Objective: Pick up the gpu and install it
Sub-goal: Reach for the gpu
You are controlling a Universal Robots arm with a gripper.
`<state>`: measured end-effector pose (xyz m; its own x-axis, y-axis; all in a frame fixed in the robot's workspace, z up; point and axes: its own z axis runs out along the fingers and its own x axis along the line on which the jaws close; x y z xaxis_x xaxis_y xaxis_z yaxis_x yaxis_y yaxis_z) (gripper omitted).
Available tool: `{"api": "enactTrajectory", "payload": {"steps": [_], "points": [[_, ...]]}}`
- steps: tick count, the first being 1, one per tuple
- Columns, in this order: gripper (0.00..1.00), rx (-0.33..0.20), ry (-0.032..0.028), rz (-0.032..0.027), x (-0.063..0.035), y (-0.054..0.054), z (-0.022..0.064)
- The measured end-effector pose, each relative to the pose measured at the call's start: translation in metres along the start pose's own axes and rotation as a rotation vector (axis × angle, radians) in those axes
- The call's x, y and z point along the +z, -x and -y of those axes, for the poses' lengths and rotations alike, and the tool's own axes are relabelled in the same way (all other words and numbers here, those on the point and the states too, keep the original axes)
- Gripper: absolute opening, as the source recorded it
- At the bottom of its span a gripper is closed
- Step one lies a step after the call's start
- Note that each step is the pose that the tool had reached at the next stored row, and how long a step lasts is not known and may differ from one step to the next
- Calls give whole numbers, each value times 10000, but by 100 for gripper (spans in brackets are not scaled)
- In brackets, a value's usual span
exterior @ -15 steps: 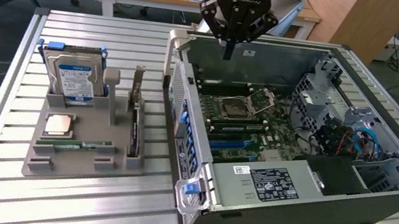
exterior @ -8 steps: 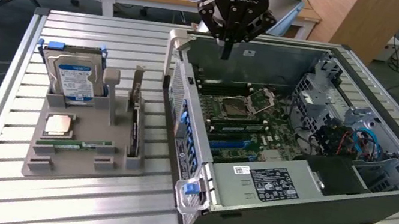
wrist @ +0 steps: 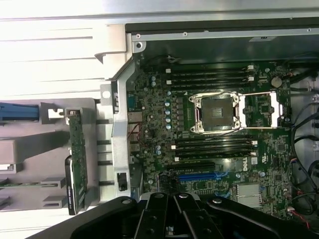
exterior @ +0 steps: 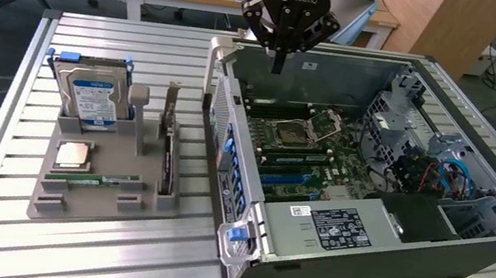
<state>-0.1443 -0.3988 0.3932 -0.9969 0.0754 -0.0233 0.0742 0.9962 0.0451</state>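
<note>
In the exterior view we see the gripper point(exterior: 278, 65) hanging above the far rim of the open computer case point(exterior: 407, 275). Its two fingers are pressed together into one dark point with nothing between them, and it touches nothing. The gpu point(exterior: 168, 150) stands on edge in a slot of the grey holder point(exterior: 50, 204), which sits on the slatted table point(exterior: 87, 256) to the exterior view's left of the case. Its silvery bracket point(exterior: 172, 100) rises at the far end. In the same holder we make out the hard drive point(exterior: 94, 94) with its blue-white label, upright at the far corner, and a green memory stick point(exterior: 106, 179) standing on its long edge near the front. The gripper is well apart from the gpu, with the case wall between them. Inside the case lies the motherboard point(exterior: 312, 146).

In the wrist view we look down past the closed, empty gripper point(wrist: 174, 199) onto the motherboard point(wrist: 164, 124), with its bare processor socket point(wrist: 219, 113) and a blue slot point(wrist: 199, 176) near the fingers. The gpu point(wrist: 77, 149) shows edge-on in the grey holder point(wrist: 30, 149), outside the case, just beside the metal rear panel point(wrist: 119, 114)
</note>
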Motion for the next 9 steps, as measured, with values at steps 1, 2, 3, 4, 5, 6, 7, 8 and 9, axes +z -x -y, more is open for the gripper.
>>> {"api": "enactTrajectory", "payload": {"steps": [1, 2, 3, 4, 5, 6, 7, 8, 9], "points": [[11, 0, 0, 1, 0, -7, 1], [11, -1, 0, 0, 0, -14, 1], [11, 0, 0, 0, -1, -21, 2], [11, 0, 0, 0, -1, -29, 2], [11, -1, 0, 0, -1, -36, 3], [11, -1, 0, 0, -1, -44, 4], [11, -1, -1, 0, -2, -52, 4], [11, -1, 0, 0, -2, -60, 5], [11, -1, 0, 0, -2, -69, 5]]}}
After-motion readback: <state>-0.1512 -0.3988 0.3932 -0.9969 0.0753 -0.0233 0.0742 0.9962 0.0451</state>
